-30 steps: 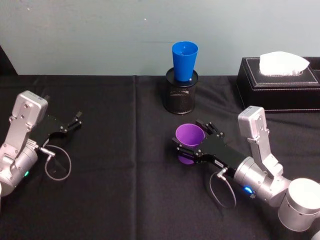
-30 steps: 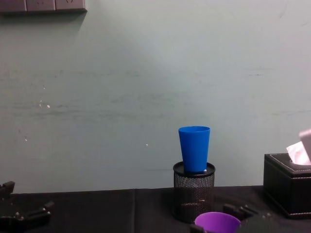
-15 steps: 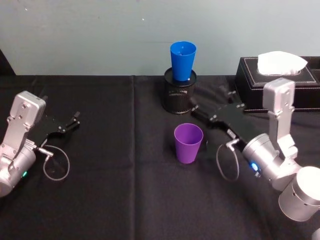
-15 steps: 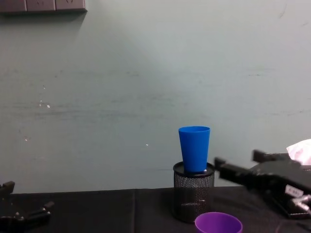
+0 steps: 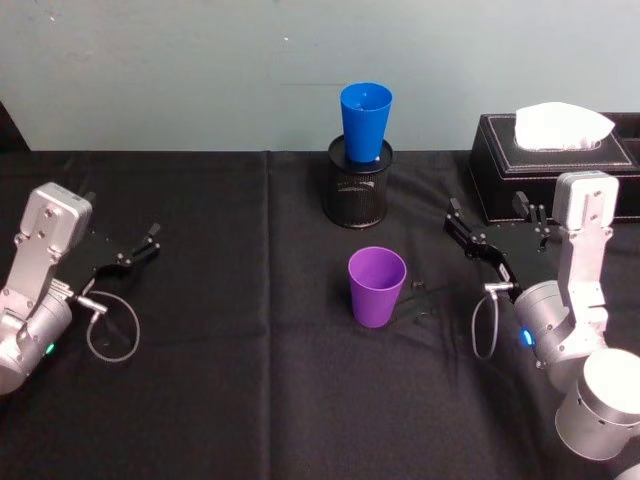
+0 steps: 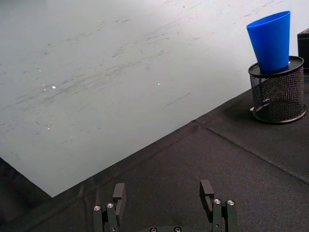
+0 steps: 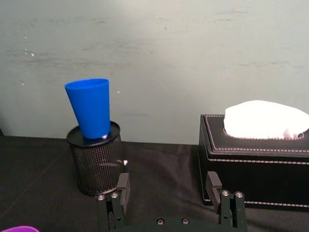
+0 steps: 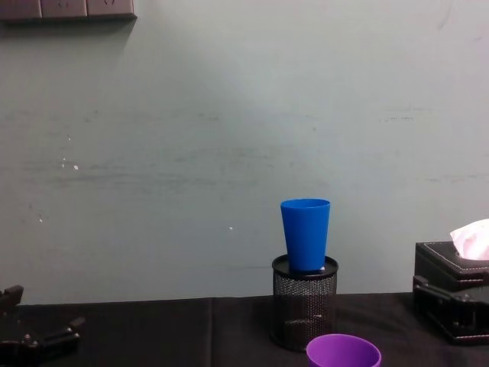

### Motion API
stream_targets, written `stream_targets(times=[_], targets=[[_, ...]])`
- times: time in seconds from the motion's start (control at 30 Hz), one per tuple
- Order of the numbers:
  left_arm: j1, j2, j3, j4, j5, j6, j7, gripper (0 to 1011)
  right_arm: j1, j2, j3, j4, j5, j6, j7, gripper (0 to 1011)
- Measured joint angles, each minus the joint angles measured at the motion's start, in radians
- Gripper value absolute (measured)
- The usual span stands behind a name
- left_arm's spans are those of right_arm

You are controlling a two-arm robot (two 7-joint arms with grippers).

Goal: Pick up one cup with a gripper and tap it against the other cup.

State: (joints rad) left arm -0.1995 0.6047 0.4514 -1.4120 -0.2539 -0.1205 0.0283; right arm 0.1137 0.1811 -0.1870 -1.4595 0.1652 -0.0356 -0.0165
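Note:
The purple cup (image 5: 377, 287) stands upright on the black cloth in the middle of the table, and its rim shows low in the chest view (image 8: 343, 351). The blue cup (image 5: 366, 121) sits on top of a black mesh pen holder (image 5: 359, 186) behind it, also seen as the blue cup (image 7: 91, 107) from the right wrist. My right gripper (image 5: 489, 218) is open and empty, off to the right of the purple cup and apart from it. From its own wrist camera the right gripper (image 7: 168, 185) faces the holder and the tissue box. My left gripper (image 5: 150, 241) rests open at the far left.
A black tissue box (image 5: 555, 170) with white tissue stands at the back right, just behind my right gripper. The mesh holder (image 6: 279, 90) stands close to the pale wall. Black cloth covers the table between the left arm and the cups.
My right gripper let go of the purple cup, which stood upright between its open fingers a second ago. The cup still stands upright, and the gripper has drawn back to the right, toward the tissue box.

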Motion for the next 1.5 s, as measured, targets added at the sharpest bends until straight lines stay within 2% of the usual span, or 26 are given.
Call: stream_targets(times=[0.2, 0.33, 1.5], targets=[[0.0, 0.0, 0.0, 0.0, 0.0, 0.0, 0.0, 1005, 0.006, -0.009, 0.008, 0.022, -0.015, 0.004, 0.01, 1003], [0.0, 0.0, 0.0, 0.0, 0.0, 0.0, 0.0, 1005, 0.004, 0.0, 0.01, 0.014, 0.003, 0.015, 0.074, 1003], [0.0, 0.0, 0.0, 0.0, 0.0, 0.0, 0.0, 1005, 0.007, -0.004, 0.008, 0.019, -0.004, 0.01, 0.05, 1002]])
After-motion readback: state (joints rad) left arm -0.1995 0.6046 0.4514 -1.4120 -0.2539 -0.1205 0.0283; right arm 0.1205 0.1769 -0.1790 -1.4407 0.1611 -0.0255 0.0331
